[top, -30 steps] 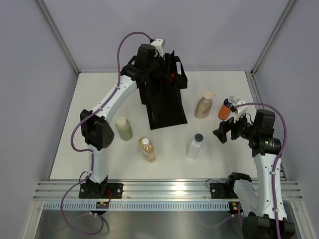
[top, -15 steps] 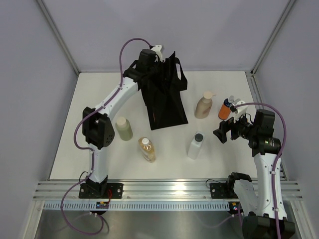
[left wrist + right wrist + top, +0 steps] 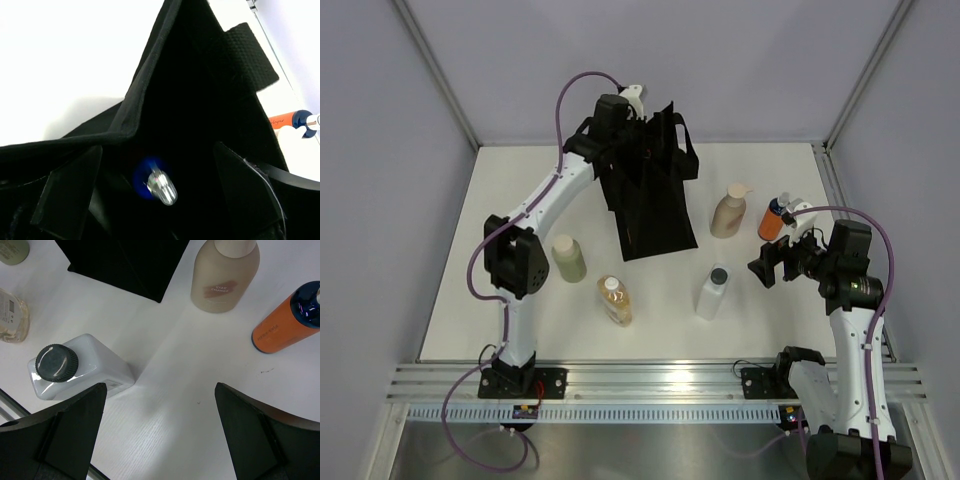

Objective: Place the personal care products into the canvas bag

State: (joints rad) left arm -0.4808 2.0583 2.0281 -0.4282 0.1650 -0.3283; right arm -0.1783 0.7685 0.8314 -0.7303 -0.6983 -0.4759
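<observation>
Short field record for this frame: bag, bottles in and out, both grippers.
bag: black canvas bag, mouth open
inside bag: small blue-topped bottle, partly visible
on table: beige pump bottle, orange bottle with blue top, white bottle with black cap, amber bottle, pale olive bottle
left gripper: open, over the bag's mouth, holding nothing
right gripper: open, above the table near the white bottle, empty

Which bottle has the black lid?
The white, boxy bottle right of the amber bottle. Only its cap is black; the others' tops are beige, blue or pale.
</observation>
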